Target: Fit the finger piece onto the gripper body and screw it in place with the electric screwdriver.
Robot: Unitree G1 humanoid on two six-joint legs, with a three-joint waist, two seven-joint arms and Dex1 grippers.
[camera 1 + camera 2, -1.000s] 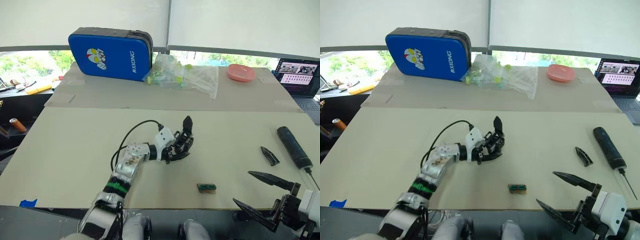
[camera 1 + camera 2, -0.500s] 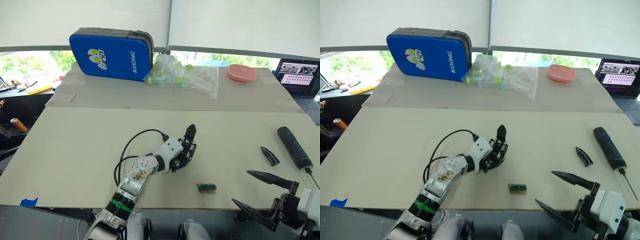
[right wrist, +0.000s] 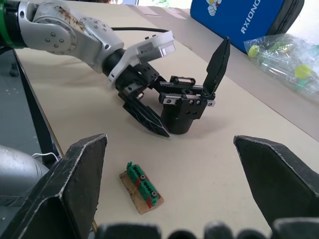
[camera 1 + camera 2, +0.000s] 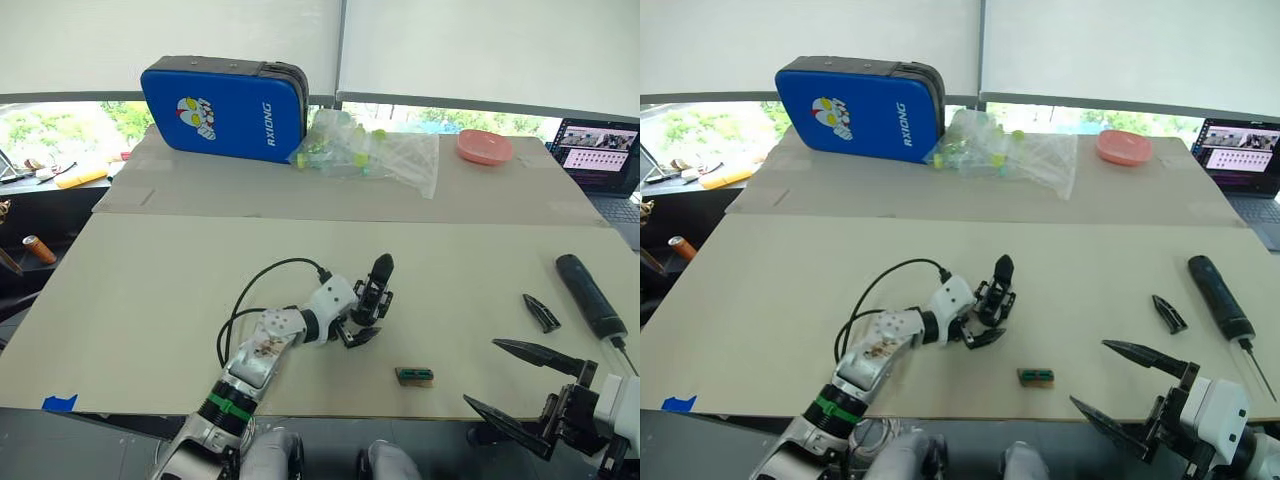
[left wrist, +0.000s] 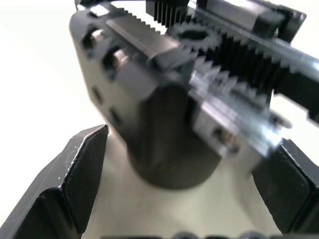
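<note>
The gripper body (image 4: 372, 296) stands on the tan table (image 4: 150, 290) near the middle, its round base down and its one black finger pointing up. My left gripper (image 4: 366, 314) is open around it. In the left wrist view its fingers (image 5: 79, 174) flank the base (image 5: 169, 149) with a gap on each side. The finger piece (image 4: 540, 311) lies at the right. Just beyond it lies the electric screwdriver (image 4: 590, 295), with its bit toward the front edge. My right gripper (image 4: 482, 373) hovers open and empty at the front right edge.
A small green terminal block (image 4: 413, 376) lies in front of the gripper body. At the back stand a blue case (image 4: 222, 105), a clear plastic bag of small parts (image 4: 365, 150) and a pink dish (image 4: 483, 146). A laptop (image 4: 603, 150) sits at the far right.
My left gripper carried the gripper body slightly right and toward the front. Its fingers now stand apart from the base. The right gripper has not moved.
</note>
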